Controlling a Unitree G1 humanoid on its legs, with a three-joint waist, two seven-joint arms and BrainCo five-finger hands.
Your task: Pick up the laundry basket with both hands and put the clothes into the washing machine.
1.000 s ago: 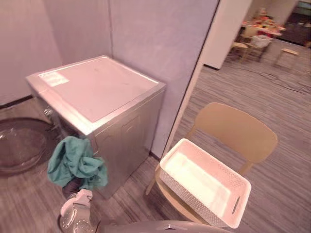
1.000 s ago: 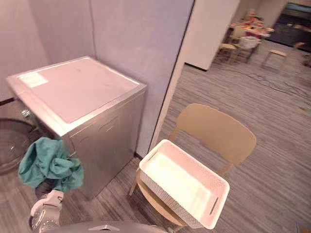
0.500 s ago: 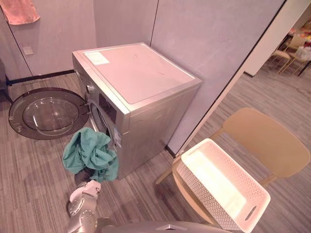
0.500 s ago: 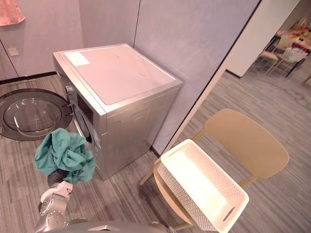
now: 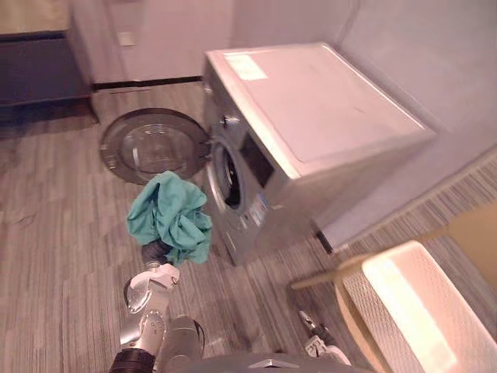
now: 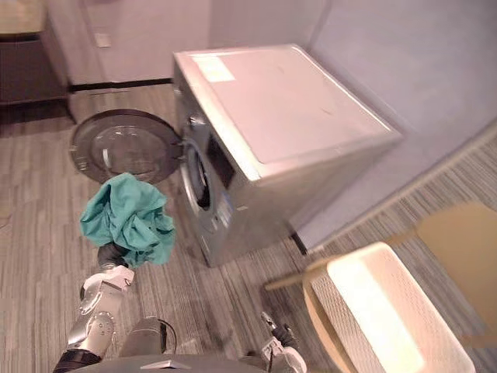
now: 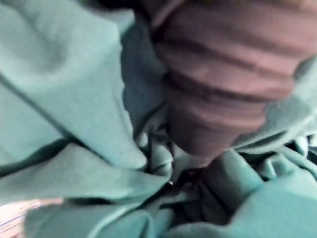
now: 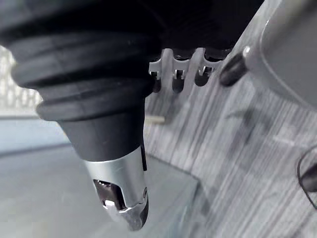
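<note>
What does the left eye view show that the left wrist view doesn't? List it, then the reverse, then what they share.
Left eye view: the washer with its door swung open, the basket on the chair, the floor, and the right hand hanging low.
Left wrist view: the cloth's folds from very close, bunched against the left hand's dark ribbed cover.
Both: the teal cloth on the left hand.

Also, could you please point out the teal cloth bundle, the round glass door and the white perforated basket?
teal cloth bundle (image 5: 171,217): left eye view, middle folds
round glass door (image 5: 151,146): left eye view, glass centre
white perforated basket (image 5: 367,305): left eye view, side wall
</note>
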